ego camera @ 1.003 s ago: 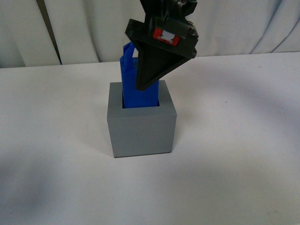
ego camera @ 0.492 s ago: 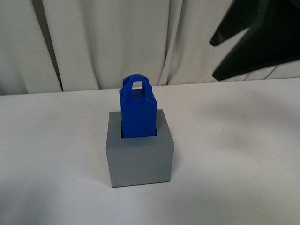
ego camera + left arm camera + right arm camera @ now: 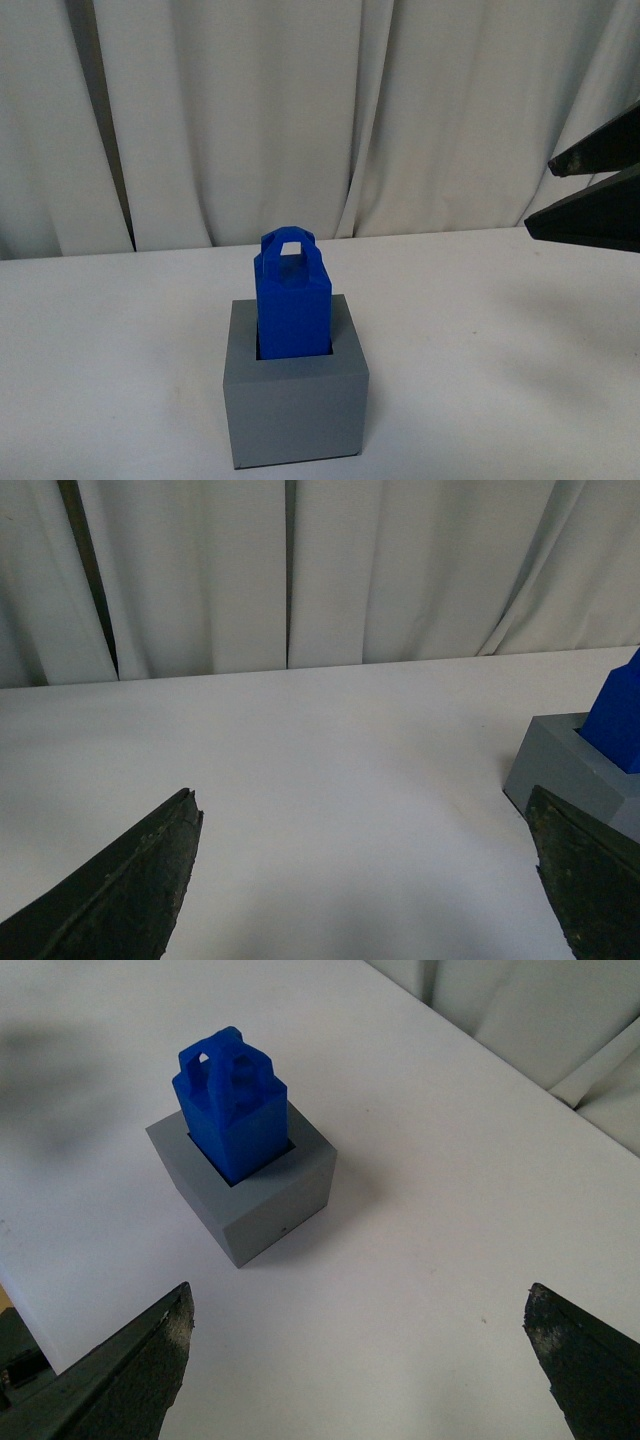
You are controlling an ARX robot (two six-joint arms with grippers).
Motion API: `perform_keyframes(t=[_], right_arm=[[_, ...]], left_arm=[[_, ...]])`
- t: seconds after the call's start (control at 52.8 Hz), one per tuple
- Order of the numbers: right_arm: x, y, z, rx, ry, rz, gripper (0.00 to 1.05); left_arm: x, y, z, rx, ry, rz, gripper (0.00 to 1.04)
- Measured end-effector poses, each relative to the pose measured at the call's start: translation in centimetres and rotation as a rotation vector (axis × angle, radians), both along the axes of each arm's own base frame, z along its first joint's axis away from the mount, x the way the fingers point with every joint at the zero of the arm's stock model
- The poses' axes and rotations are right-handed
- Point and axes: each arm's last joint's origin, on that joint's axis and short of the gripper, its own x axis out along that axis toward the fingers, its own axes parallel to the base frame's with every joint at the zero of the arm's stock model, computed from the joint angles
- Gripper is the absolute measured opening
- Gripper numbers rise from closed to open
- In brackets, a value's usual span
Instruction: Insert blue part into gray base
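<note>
**Operator:** Report the left gripper point(image 3: 362, 798).

**Technician:** Jaws spread wide with nothing between them. In the left wrist view only bare desk point(image 3: 330, 750) shows in the gap. The gray base point(image 3: 565, 765) sits off to one side, just beyond one finger.

**Operator:** Report the right gripper point(image 3: 357, 1300).

**Technician:** Jaws also wide apart and holding nothing. In the front view the gripper point(image 3: 540, 198) enters from the right edge, raised above the desk and well apart from both parts. The right wrist view looks down on the base from above and to one side.

**Operator:** Location of the blue part point(image 3: 293, 300)?

**Technician:** Standing upright in the square recess of the gray base. Its lower body is below the rim; its upper body and arched handle project above it. Neither gripper touches it.

**Operator:** Location of the base?

**Technician:** Flat on the white desk, near the front edge and close to centre in the front view. A pale curtain point(image 3: 250, 120) hangs behind the desk.
</note>
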Motion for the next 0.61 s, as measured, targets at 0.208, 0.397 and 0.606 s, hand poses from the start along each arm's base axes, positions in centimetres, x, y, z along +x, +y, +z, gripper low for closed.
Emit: perform_keyframes(t=[0.208, 0.397, 0.606], right_arm=[[-1.6, -0.1, -2.4, 0.042, -0.329, -0.677, 0.72], [-5.6, -1.8, -4.3, 0.329, -0.472, -0.956, 0.42], [-9.6, -3.0, -7.8, 0.364, -0.422, -0.944, 0.02]], left_arm=[[0.0, 0.0, 0.0, 0.0, 0.0, -0.001, 0.99], [0.0, 0.0, 0.0, 0.0, 0.0, 0.001, 0.99], [0.0, 0.0, 0.0, 0.0, 0.0, 0.0, 0.99]])
